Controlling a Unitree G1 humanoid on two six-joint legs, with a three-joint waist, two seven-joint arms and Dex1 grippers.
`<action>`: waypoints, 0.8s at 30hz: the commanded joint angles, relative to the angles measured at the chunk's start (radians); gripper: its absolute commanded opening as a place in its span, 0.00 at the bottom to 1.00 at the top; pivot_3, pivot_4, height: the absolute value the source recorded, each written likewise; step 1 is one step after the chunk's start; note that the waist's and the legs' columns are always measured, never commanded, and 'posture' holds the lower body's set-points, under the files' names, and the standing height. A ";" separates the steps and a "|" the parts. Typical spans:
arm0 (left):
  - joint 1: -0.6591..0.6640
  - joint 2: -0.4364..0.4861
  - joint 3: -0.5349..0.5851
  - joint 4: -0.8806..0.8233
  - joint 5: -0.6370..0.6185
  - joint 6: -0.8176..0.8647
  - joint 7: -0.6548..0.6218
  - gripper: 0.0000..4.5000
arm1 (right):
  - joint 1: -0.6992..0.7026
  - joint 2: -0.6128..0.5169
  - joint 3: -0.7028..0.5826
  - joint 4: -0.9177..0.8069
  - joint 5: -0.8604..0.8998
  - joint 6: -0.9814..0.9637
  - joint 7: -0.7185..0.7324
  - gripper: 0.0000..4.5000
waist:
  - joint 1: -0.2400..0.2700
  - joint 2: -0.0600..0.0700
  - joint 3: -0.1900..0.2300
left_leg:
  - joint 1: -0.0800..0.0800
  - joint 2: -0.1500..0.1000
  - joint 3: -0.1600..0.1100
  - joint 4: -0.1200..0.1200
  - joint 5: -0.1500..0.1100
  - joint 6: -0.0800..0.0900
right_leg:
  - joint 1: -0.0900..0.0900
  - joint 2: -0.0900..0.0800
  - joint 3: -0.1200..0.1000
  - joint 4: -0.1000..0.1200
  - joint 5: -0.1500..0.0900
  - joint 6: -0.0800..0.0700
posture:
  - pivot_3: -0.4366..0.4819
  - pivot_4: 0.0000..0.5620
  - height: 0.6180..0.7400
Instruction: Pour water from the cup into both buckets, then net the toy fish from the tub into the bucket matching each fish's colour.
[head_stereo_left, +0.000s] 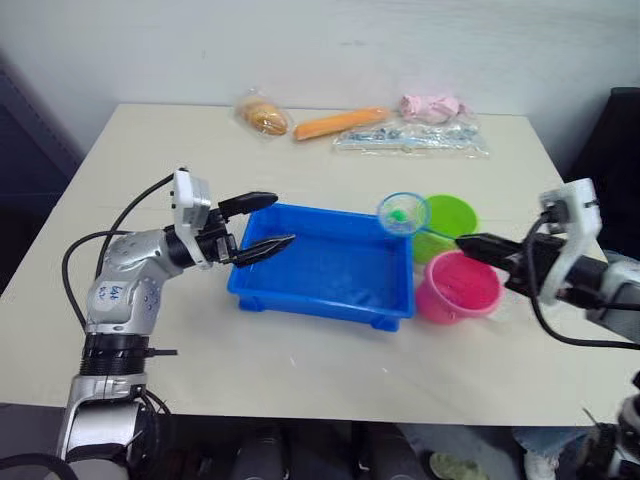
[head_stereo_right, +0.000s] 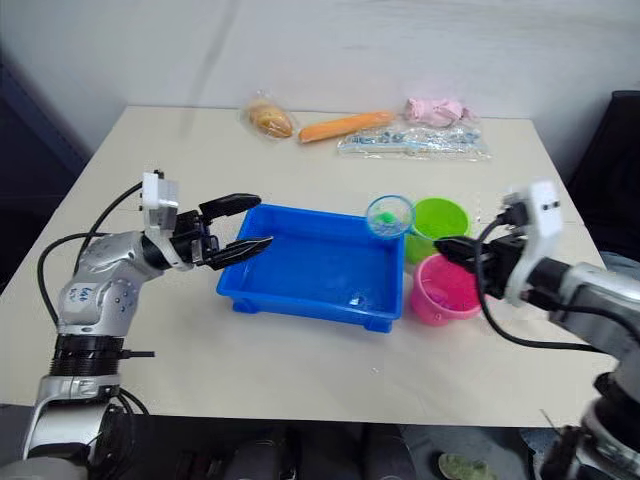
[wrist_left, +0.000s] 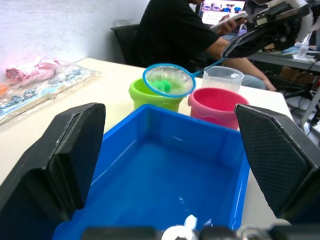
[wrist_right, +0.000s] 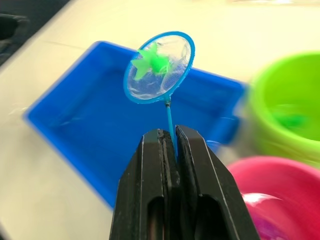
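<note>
Right claw (wrist_right: 170, 142) clenches the net (wrist_right: 159, 66) holding a green fish (wrist_right: 152, 61) above the tub (head_stereo_left: 330, 265); left claw (head_stereo_left: 262, 225) gapes released at the tub's rim

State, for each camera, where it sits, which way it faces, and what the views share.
Head eyes: look forward and down at the table, both arms showing.
Left wrist: looks along the open left gripper over the tub.
Right wrist: looks along the right gripper pinching the net.
Shared: net with a green fish, tub, green bucket, pink bucket.
</note>
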 joint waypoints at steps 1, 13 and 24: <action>-0.017 -0.008 0.000 -0.008 0.002 -0.012 0.000 0.99 | 0.030 -0.074 -0.028 0.050 -0.052 -0.091 0.038 0.00 | 0.000 0.000 0.000 | 0.000 0.000 0.000 0.000 0.000 0.000 | 0.000 0.000 0.000 0.000 0.000 0.000 | 0.48 0.27 1.00; 0.002 -0.031 -0.005 -0.049 -0.007 0.010 0.010 0.99 | 0.132 -0.172 0.177 0.202 -0.400 -0.509 0.107 0.00 | 0.007 0.000 0.000 | 0.002 -0.004 0.002 0.000 0.000 0.000 | 0.000 0.000 0.001 -0.001 0.000 0.001 | 0.48 0.27 1.00; 0.007 -0.039 -0.003 -0.049 -0.002 0.003 0.011 0.99 | 0.240 -0.253 0.344 0.203 -0.765 -0.939 0.175 0.00 | 0.009 0.000 0.000 | 0.002 -0.005 0.002 0.000 0.000 0.000 | 0.000 0.000 0.001 -0.002 0.000 0.001 | 0.48 0.27 1.00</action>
